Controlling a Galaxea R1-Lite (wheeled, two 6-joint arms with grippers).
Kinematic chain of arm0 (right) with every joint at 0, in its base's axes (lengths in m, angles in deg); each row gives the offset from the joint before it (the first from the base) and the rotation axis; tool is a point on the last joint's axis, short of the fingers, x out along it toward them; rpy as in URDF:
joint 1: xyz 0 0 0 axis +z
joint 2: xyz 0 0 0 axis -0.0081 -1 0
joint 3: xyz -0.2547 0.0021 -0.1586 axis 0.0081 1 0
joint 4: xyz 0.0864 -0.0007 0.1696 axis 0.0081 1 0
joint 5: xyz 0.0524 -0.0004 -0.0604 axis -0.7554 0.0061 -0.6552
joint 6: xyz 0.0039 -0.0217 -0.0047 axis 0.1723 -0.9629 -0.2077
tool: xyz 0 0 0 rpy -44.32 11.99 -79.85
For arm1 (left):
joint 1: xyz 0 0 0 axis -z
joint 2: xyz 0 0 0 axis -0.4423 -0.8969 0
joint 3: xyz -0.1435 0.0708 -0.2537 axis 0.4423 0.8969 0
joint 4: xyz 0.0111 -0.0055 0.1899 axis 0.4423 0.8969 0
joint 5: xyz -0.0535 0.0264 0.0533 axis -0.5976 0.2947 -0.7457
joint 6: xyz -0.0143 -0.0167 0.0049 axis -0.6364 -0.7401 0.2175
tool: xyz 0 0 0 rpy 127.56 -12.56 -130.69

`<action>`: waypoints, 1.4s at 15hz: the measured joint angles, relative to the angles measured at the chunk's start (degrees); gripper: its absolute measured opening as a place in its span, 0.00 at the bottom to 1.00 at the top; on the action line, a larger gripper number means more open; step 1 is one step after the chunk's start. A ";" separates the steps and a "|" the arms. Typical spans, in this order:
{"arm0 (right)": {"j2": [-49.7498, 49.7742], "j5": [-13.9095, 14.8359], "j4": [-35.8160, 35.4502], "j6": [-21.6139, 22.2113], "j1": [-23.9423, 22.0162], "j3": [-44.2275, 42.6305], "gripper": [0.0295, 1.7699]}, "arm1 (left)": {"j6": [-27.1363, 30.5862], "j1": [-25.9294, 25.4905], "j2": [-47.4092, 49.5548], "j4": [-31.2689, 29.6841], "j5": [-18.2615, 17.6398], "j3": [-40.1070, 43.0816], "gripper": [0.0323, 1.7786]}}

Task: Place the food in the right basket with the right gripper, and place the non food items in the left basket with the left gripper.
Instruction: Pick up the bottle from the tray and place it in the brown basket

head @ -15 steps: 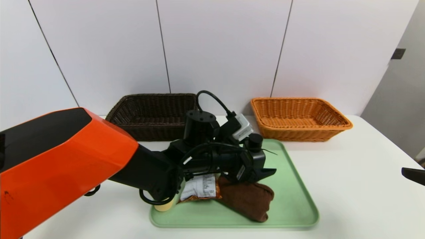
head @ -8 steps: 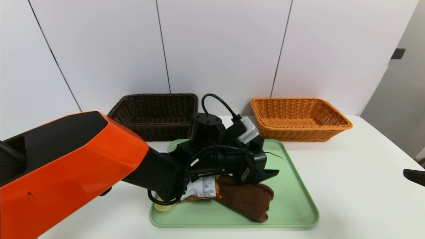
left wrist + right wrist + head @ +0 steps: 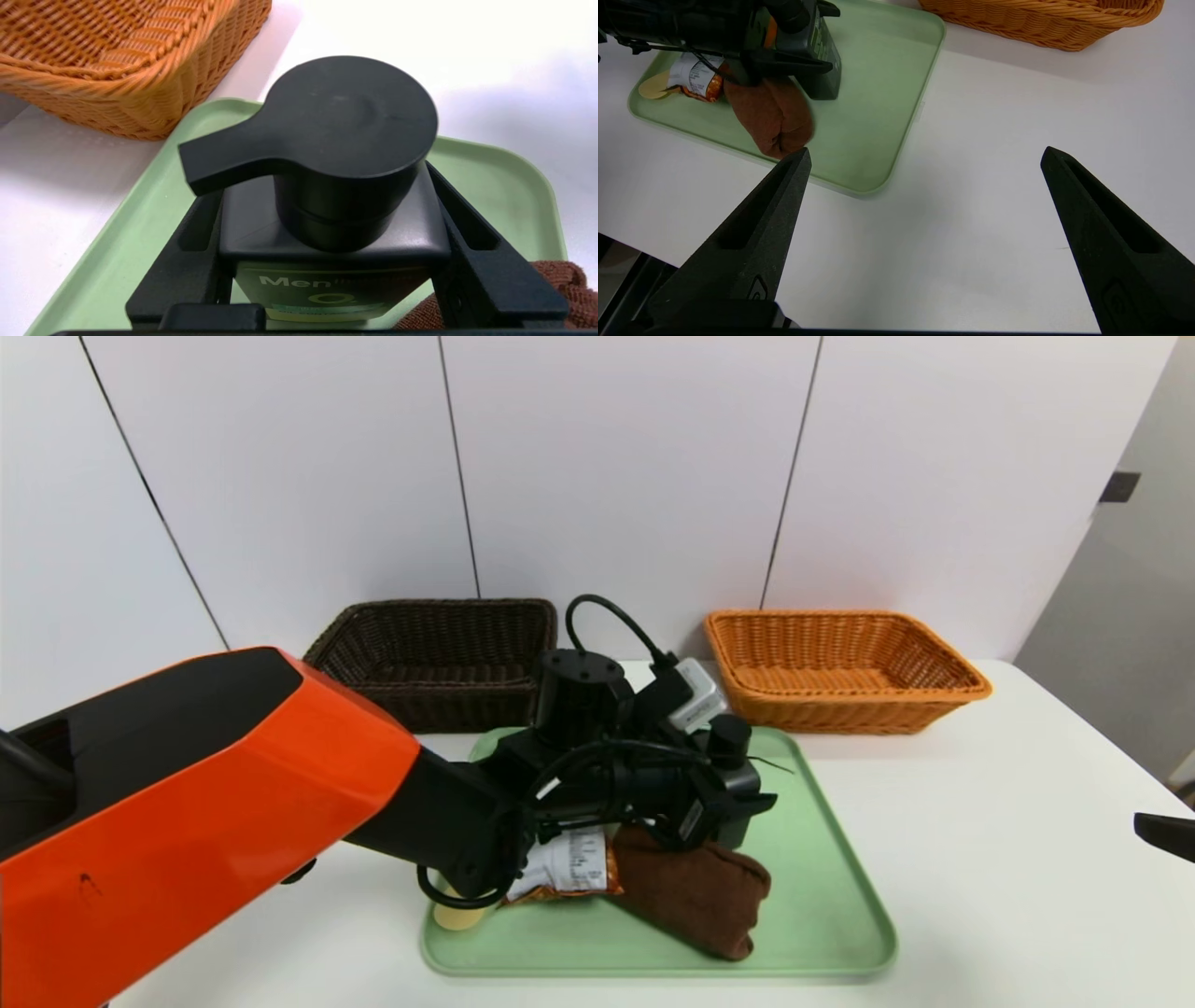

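A dark pump bottle with a green label stands upright on the green tray. My left gripper is shut on the bottle's body, one finger pressed against each side below the pump head. Just in front lies the folded brown cloth, and the orange-white snack packet is beside it. The yellow spoon shows only its bowl at the tray's near left corner. My right gripper hangs open over bare table at the far right.
The dark brown left basket and the orange-tan right basket stand behind the tray against the wall. My orange left arm crosses the front left of the table.
The left gripper's fingers have closed in from wide open onto the pump bottle's sides. The arm shifted slightly right at first. The right gripper has stayed put.
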 joint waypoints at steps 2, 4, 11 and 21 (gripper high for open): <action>0.24 -0.02 -0.06 0.04 -0.18 0.22 0.96 | -0.22 -0.09 0.77 -0.67 1.22 -0.41 0.62; 0.55 0.00 -0.28 0.09 -0.40 0.57 0.96 | -1.52 -0.17 2.23 -0.83 4.22 -1.77 0.62; 1.41 0.00 -0.26 0.09 -0.44 0.83 0.96 | -3.15 -9.45 9.42 10.30 5.81 -12.82 0.62; 1.38 -1.90 -0.35 0.12 0.00 0.83 0.96 | -2.21 -35.41 14.32 25.14 5.83 -18.71 0.62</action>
